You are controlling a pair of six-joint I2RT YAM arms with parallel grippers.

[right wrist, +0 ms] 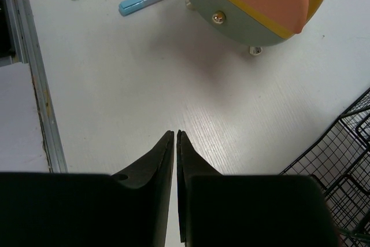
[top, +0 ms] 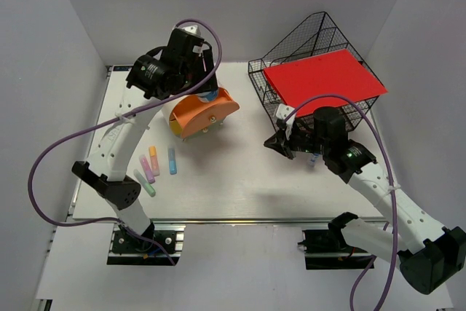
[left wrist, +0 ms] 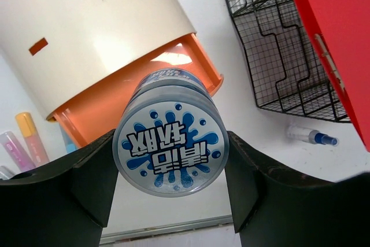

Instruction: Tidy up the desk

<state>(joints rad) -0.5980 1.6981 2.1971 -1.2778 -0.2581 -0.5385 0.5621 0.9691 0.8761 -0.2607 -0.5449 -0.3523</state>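
Note:
The desk is a white tabletop with a silver rail along its near edge. My left gripper is shut on a round bottle with a blue splash label. It holds the bottle just above the pulled-out orange drawer of the cream drawer box. In the top view this gripper hangs over the box. My right gripper hovers well above the bare desk, left of the wire rack. Its fingers are pressed together with nothing between them.
Several pastel highlighters lie on the desk's left side. The black wire-mesh rack stands at the back right with a red folder on top. A small clear tube with a blue tip lies beside the rack.

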